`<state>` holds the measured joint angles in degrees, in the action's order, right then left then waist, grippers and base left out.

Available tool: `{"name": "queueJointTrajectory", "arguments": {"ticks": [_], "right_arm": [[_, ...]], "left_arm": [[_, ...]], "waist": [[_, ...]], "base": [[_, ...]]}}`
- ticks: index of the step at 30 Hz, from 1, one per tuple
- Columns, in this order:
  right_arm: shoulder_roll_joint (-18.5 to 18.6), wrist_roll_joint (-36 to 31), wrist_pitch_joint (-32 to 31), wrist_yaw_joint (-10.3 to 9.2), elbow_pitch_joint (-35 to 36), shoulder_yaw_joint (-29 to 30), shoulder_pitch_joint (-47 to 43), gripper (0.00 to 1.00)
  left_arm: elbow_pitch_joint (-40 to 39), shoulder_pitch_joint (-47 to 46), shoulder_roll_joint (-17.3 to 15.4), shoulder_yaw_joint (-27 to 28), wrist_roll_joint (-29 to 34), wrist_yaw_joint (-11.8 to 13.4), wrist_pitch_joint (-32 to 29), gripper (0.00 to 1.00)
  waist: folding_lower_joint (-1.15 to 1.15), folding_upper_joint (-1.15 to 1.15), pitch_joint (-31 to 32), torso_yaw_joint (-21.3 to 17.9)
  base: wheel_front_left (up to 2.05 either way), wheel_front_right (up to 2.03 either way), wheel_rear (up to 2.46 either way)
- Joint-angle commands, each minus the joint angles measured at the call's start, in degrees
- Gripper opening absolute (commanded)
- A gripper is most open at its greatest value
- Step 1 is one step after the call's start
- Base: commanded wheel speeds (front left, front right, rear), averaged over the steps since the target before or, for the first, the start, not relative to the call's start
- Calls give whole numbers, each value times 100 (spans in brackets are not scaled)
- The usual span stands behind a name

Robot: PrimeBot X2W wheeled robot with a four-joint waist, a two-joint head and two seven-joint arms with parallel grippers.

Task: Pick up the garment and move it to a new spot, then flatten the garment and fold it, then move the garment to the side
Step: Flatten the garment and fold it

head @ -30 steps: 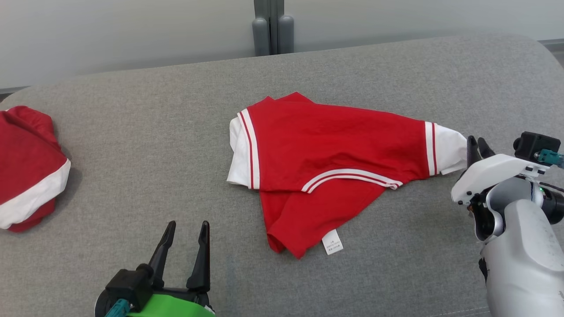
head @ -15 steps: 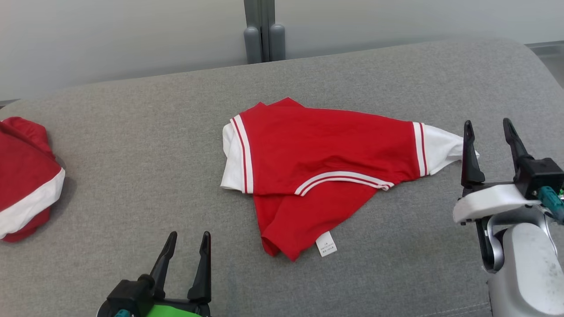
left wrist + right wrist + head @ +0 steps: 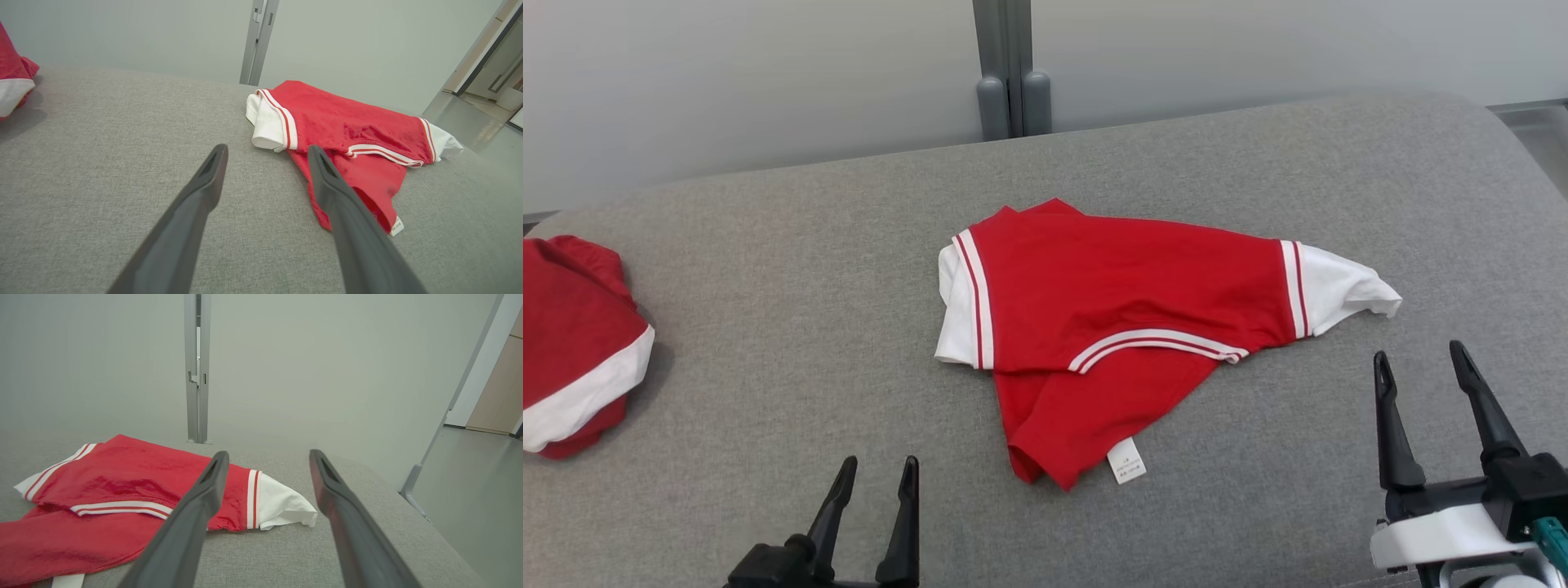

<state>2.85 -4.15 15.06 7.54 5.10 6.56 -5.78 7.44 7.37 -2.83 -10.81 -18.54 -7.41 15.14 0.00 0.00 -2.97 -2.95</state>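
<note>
left gripper [image 3: 880, 461]: sits at the near edge of the grey cushion [image 3: 768, 286], a bit left of its middle. The fingers are spread with nothing between them, just bare fabric underneath.
right gripper [image 3: 1417, 351]: also at the cushion's near edge, but over toward its right end. The fingers are wide apart and empty, and the tips stop short of the white sleeve [image 3: 1339, 282].
care label [image 3: 1126, 460]: little white tag on the shirt's nearest corner, lying flat on the cushion.
red shirt [image 3: 1127, 294]: pretty much in the middle of the cushion, loosely folded over itself, with striped trim and white sleeves. Neither gripper touches it.
second red garment [image 3: 572, 327]: bunched at the cushion's left end, with a white band.
grey post [image 3: 1011, 73]: upright just behind the cushion's far edge, against a pale wall.
</note>
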Motion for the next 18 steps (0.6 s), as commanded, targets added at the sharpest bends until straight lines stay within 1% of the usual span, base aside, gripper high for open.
{"name": "queueJointTrajectory", "arguments": {"ticks": [1, 5, 9, 11, 13, 18], "right_arm": [[9, 9, 15, -10, -12, -26, -126, 100], [9, 61, 16, -10, -133, -128, -321, 100], [9, 181, 16, -10, -202, -207, -327, 100], [9, 216, 16, -10, -196, -243, -288, 100], [9, 220, 16, -10, -200, -291, -242, 100], [9, 244, 16, -10, -183, -378, -107, 100]], "left_arm": [[-18, 100, -13, -10, -1, -15, -1, 100], [5, 149, -13, -97, -4, -15, 0, 100], [60, 137, -13, -183, -30, -15, 0, 100], [126, 118, -13, -324, -128, -15, 0, 100], [239, 84, -14, -644, -342, -15, -1, 100], [685, -337, -303, -1702, -918, -8, -1, 100]], "waist": [[0, 0, 45, -14], [0, 0, 72, -13], [0, 0, 60, -20], [0, 0, 46, -30], [0, 0, 29, -44], [0, 0, -65, -113]], "base": [[0, 0, 0], [0, 0, 0], [0, 0, 0], [0, 0, 0], [0, 0, 0], [0, 0, 0]]}}
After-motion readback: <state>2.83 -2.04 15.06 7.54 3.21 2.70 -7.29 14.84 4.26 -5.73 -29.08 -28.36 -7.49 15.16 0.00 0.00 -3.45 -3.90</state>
